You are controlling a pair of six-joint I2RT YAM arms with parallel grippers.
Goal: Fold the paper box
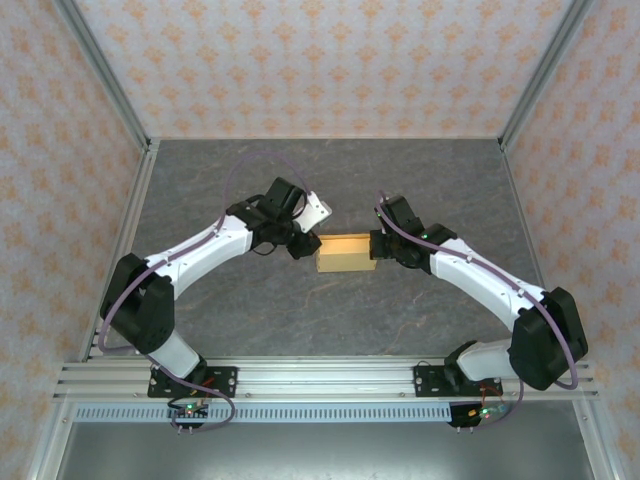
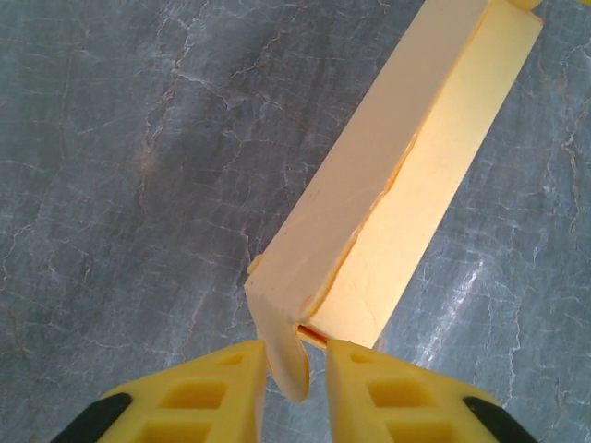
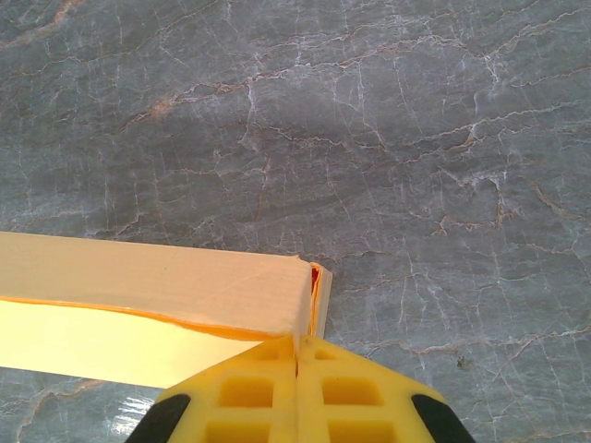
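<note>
The paper box [image 1: 345,253] is a long tan card box lying across the middle of the table, its seams slightly gaping. My left gripper [image 1: 305,245] is at its left end. In the left wrist view a loose end flap of the box [image 2: 397,185] hangs between my left gripper's [image 2: 295,349] yellow fingers, against the left one, with a gap to the right one. My right gripper [image 1: 380,245] is at the right end. In the right wrist view, the right gripper [image 3: 296,343] has its jaws pressed together on the thin card edge at the box's [image 3: 157,286] end corner.
The grey marbled table [image 1: 330,320] is walled at the left, back and right by patterned panels behind aluminium posts [image 1: 146,150]. Both arms reach inward from the rail [image 1: 320,378] at the near edge.
</note>
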